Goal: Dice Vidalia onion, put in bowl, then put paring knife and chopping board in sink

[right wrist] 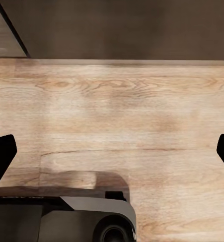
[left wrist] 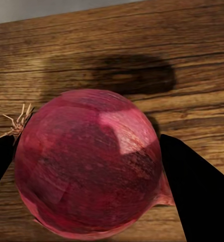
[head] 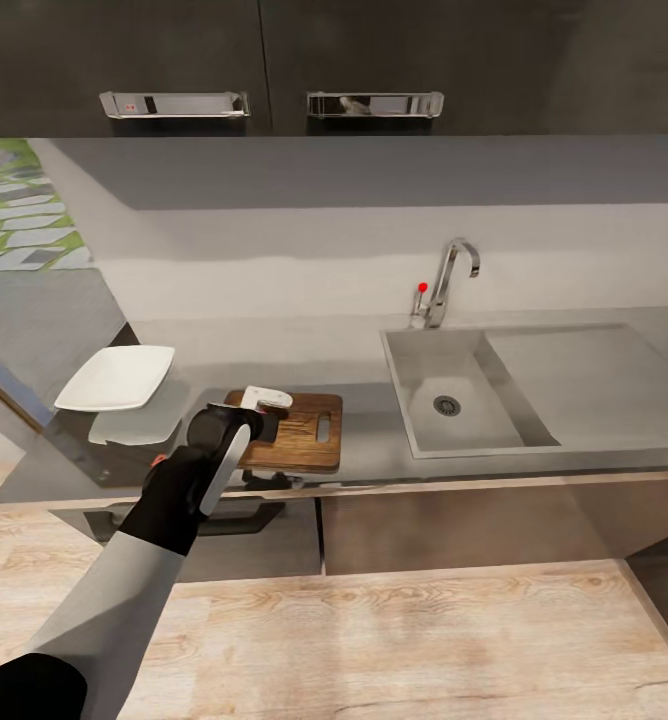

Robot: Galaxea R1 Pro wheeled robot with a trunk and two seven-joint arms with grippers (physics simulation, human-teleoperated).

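Observation:
A dark red onion (left wrist: 89, 164) sits between the two black fingers (left wrist: 192, 191) of my left gripper (left wrist: 86, 156), which is shut on it just above the wooden chopping board (left wrist: 142, 40). In the head view my left gripper (head: 259, 412) hangs over the left part of the board (head: 309, 432), hiding the onion. A white square bowl (head: 119, 378) stands on the countertop (head: 374, 452) left of the board. The grey sink (head: 406, 375) lies to the right with nothing in its basin. A small orange-red bit (head: 158, 461) shows beside my forearm; whether it is the knife I cannot tell. My right gripper (right wrist: 112, 151) is open over the floor.
A chrome tap (head: 450, 275) with a red dot stands behind the sink, and the drainboard (head: 584, 375) runs to its right. Black upper cabinets (head: 274, 60) hang above. Light wood floor (head: 394, 640) lies before the counter, and my base (right wrist: 66, 219) shows below.

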